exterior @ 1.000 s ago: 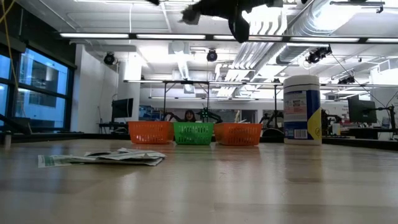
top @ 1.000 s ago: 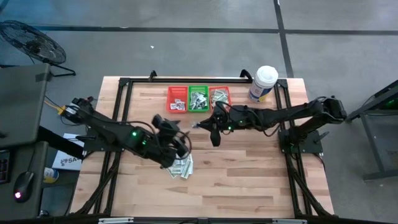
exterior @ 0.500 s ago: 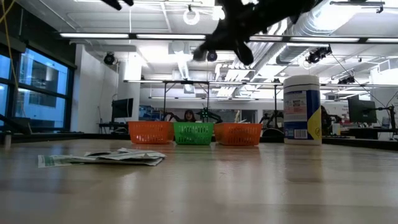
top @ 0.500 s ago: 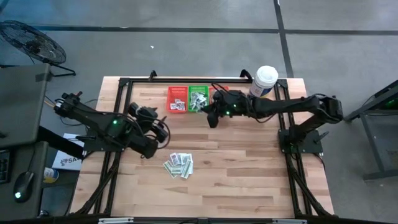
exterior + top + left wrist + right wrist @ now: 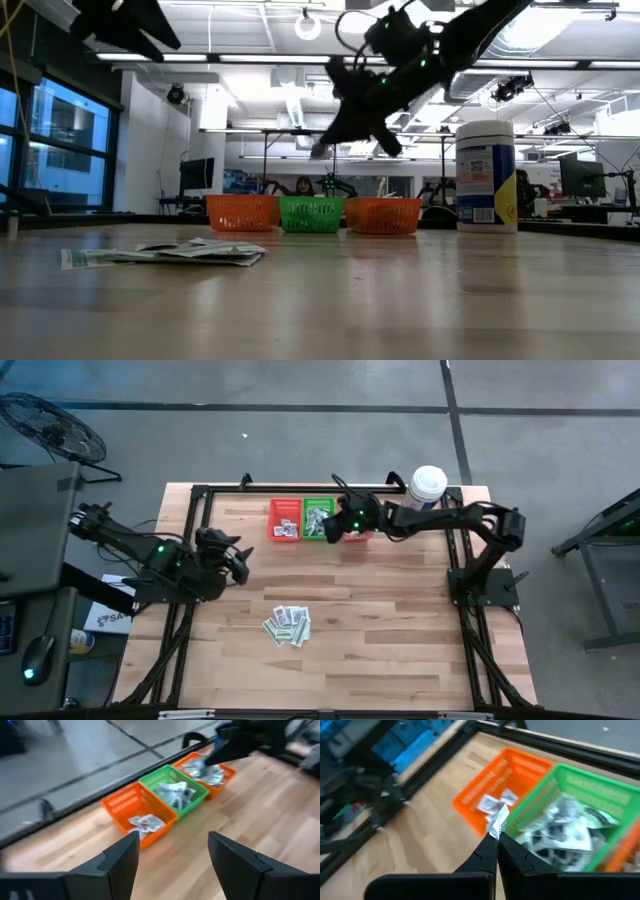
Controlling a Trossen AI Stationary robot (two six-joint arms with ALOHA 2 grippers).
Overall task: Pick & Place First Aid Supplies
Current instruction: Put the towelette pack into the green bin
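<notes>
r end effector (image 5: pixel 496 836) pinching packet (image 5: pixel 498 821), print unreadable | l end effector (image 5: pixel 172 851) open, empty, arm partly cropped

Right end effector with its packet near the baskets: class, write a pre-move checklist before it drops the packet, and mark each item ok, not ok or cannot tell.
1. Right end effector shut on a packet: ok.
2. Right end effector over the baskets at the table's far edge: ok.
3. Which basket lies straight below it, green basket or a red one: cannot tell.
4. Green basket has room among its packets: cannot tell.
5. Left end effector open, empty and away from the baskets: ok.
6. Pile left for later picks: ok.
</notes>
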